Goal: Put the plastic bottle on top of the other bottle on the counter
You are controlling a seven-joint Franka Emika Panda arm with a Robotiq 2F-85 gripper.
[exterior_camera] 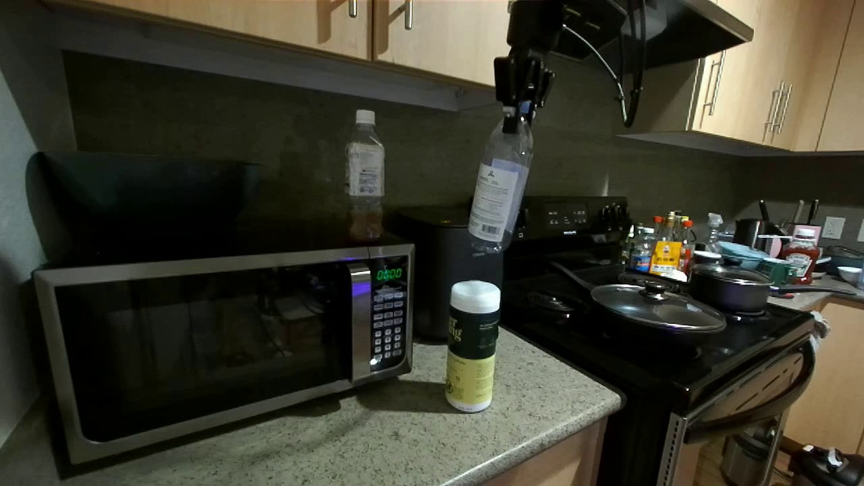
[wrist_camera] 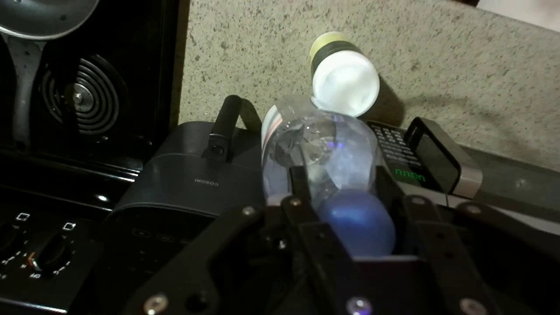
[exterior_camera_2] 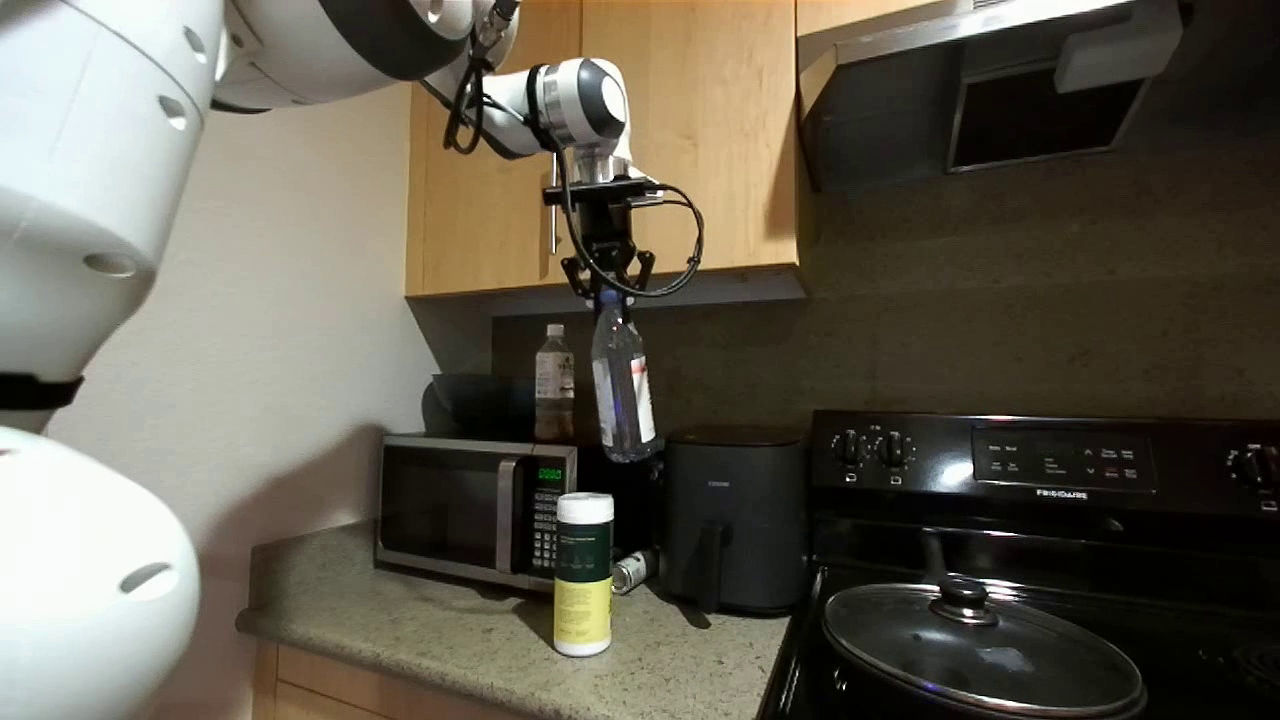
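The plastic bottle is clear with a blue cap and a pale label; it shows in both exterior views [exterior_camera: 498, 196] [exterior_camera_2: 622, 390] and in the wrist view [wrist_camera: 323, 148]. My gripper [exterior_camera: 518, 123] [exterior_camera_2: 611, 297] [wrist_camera: 343, 179] is shut on its neck, just below the cap. The bottle hangs in the air, tilted, base down. The other bottle [exterior_camera: 471, 351] [exterior_camera_2: 583, 580] [wrist_camera: 345, 83], with white lid and dark green and yellow body, stands upright on the counter [exterior_camera: 540, 391] [exterior_camera_2: 450, 630] [wrist_camera: 245, 52]. The held bottle's base is above its lid, apart, and right of it in an exterior view.
A microwave [exterior_camera: 223, 351] stands left of the other bottle, with an amber-liquid bottle [exterior_camera: 365, 175] on top. A black air fryer [exterior_camera_2: 735, 520] stands behind, a can [exterior_camera_2: 632, 571] lying beside it. A stove [exterior_camera: 560, 297] with a lidded pan [exterior_camera: 655, 307] is on the right. Cabinets [exterior_camera_2: 690, 130] hang above.
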